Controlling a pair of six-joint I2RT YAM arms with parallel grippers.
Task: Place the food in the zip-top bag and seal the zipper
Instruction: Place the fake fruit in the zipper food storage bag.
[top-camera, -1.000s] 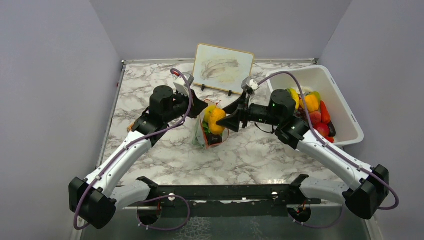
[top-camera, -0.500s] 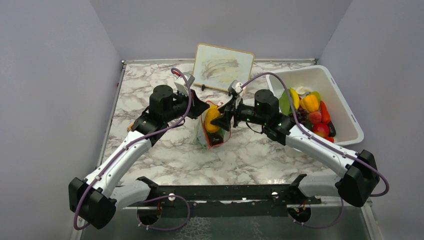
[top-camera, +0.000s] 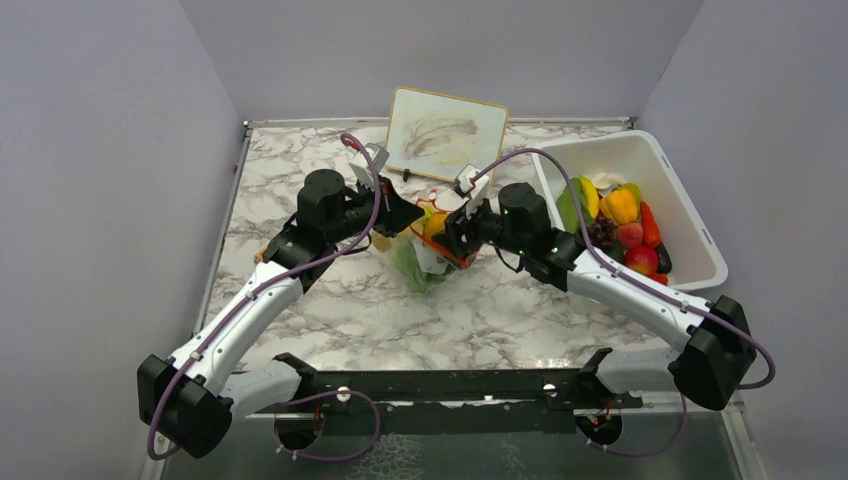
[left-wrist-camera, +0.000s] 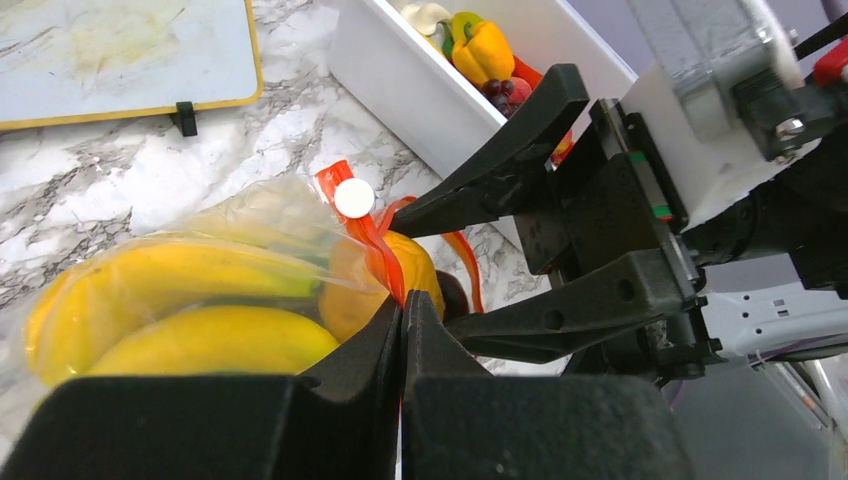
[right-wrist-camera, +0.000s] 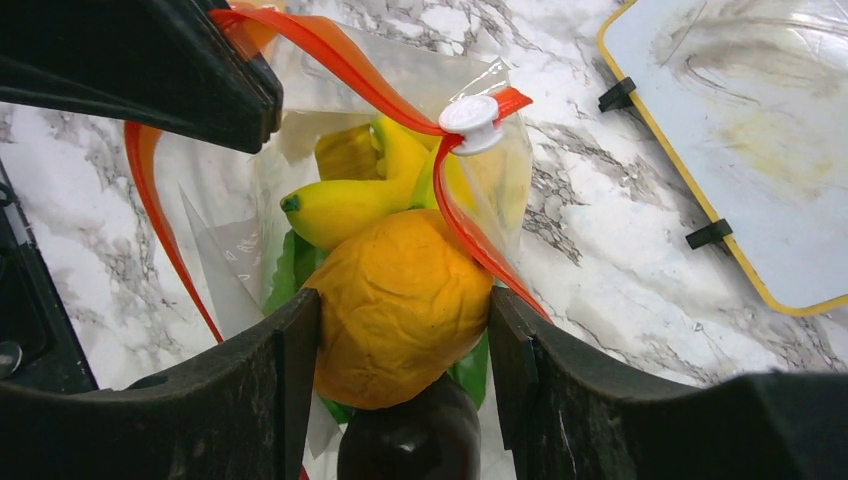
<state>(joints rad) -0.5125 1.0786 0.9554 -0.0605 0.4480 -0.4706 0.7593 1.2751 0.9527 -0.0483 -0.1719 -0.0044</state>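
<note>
The clear zip-top bag (top-camera: 425, 265) stands at mid-table, its mouth open. My left gripper (left-wrist-camera: 402, 305) is shut on the red-orange zipper (left-wrist-camera: 365, 235) just below its white slider (left-wrist-camera: 353, 198), holding that edge up. In the bag lie yellow bananas (right-wrist-camera: 345, 205) and green lettuce (right-wrist-camera: 290, 270). My right gripper (right-wrist-camera: 402, 320) is at the bag's mouth, shut on a round orange fruit (right-wrist-camera: 400, 305), with a dark glossy piece (right-wrist-camera: 405, 445) just under it. From above the two grippers, left (top-camera: 405, 213) and right (top-camera: 450, 230), meet over the bag.
A white tub (top-camera: 700, 235) at the right holds more toy food (top-camera: 625, 225). A small whiteboard (top-camera: 445, 135) stands on clips at the back, close behind the bag. Grey walls close in the marble table (top-camera: 300, 160) on three sides.
My right gripper has moved down from above the bag into its mouth, the orange fruit between its fingers. The bag has shifted and slumped a little. My left gripper has kept its hold.
</note>
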